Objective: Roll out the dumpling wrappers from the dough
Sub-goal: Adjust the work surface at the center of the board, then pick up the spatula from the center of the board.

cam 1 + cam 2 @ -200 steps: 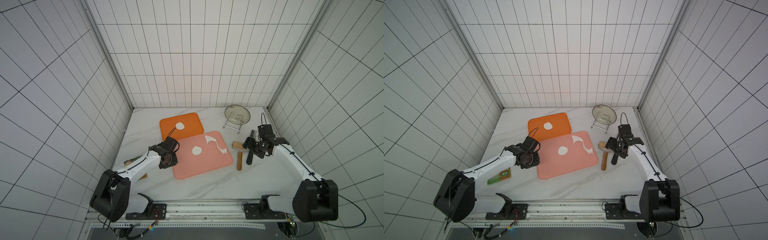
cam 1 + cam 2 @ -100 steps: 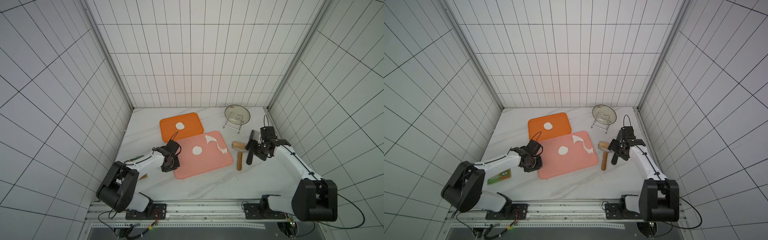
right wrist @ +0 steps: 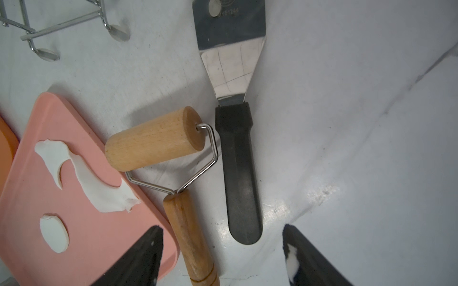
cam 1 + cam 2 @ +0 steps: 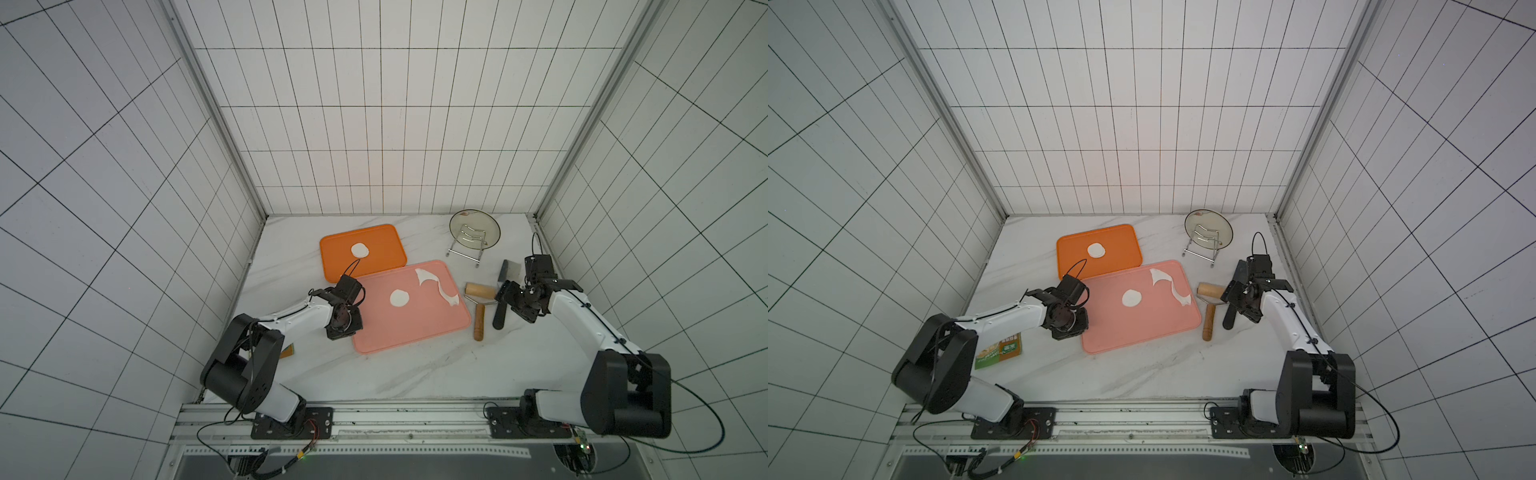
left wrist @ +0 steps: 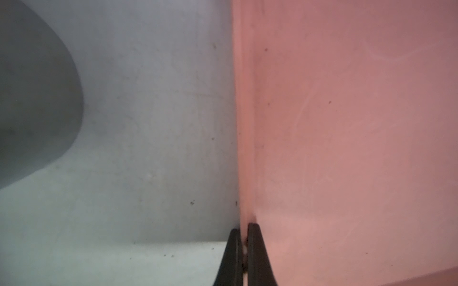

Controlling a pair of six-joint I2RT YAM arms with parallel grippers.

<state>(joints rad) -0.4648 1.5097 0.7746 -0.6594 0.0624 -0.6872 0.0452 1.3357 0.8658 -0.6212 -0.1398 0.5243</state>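
The dough (image 3: pixel 84 178) lies on the pink tray (image 3: pixel 86 235), near the right claw (image 3: pixel 223 230).

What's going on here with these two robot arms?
The left gripper is pinched shut on the edge of the pink tray, which holds one round dumpling wrapper and a ragged strip of dough. A second dumpling wrapper lies on the orange tray. The right gripper hangs open above the black-handled spatula, beside the wooden roller, holding nothing.
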